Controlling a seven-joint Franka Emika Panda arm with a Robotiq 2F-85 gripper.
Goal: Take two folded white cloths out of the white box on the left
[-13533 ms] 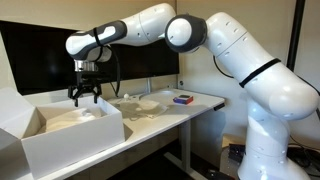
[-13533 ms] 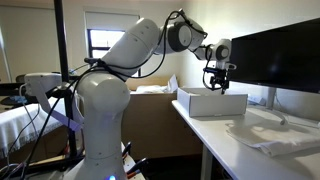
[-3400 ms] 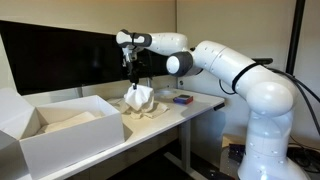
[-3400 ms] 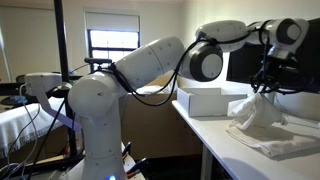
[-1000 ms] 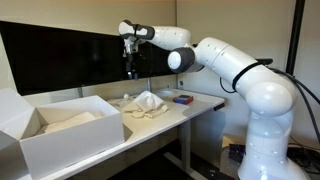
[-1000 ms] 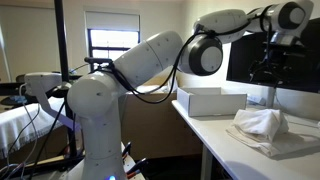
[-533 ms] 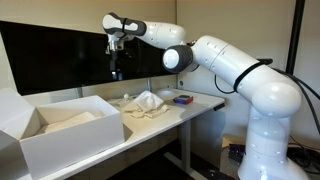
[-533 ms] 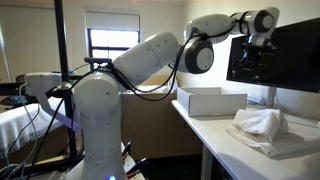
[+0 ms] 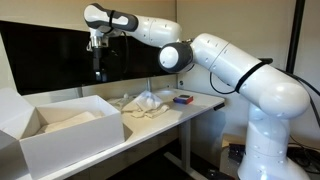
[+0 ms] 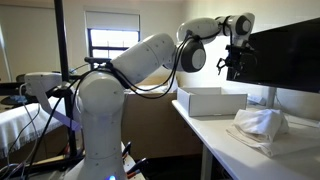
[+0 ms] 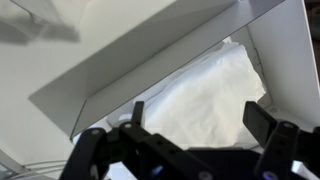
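Note:
The white box (image 9: 70, 135) stands on the desk and shows in both exterior views (image 10: 210, 102). White folded cloth (image 9: 68, 120) lies inside it; the wrist view shows that cloth (image 11: 205, 95) below the jaws. Loose white cloths (image 9: 147, 103) lie in a crumpled heap on the desk outside the box (image 10: 258, 124). My gripper (image 9: 97, 74) hangs high above the box's far side, in front of the dark monitor (image 10: 236, 70). In the wrist view its fingers (image 11: 200, 120) are spread wide and hold nothing.
A large black monitor (image 9: 45, 60) stands behind the box. A small blue and red object (image 9: 183, 99) lies near the desk's end. The box's open flap (image 9: 12, 110) sticks up at its side. The desk edge (image 9: 160, 125) runs along the front.
The gripper has let the cloth fall on the heap outside the box, risen, and swung empty back along the monitor until it is above the box.

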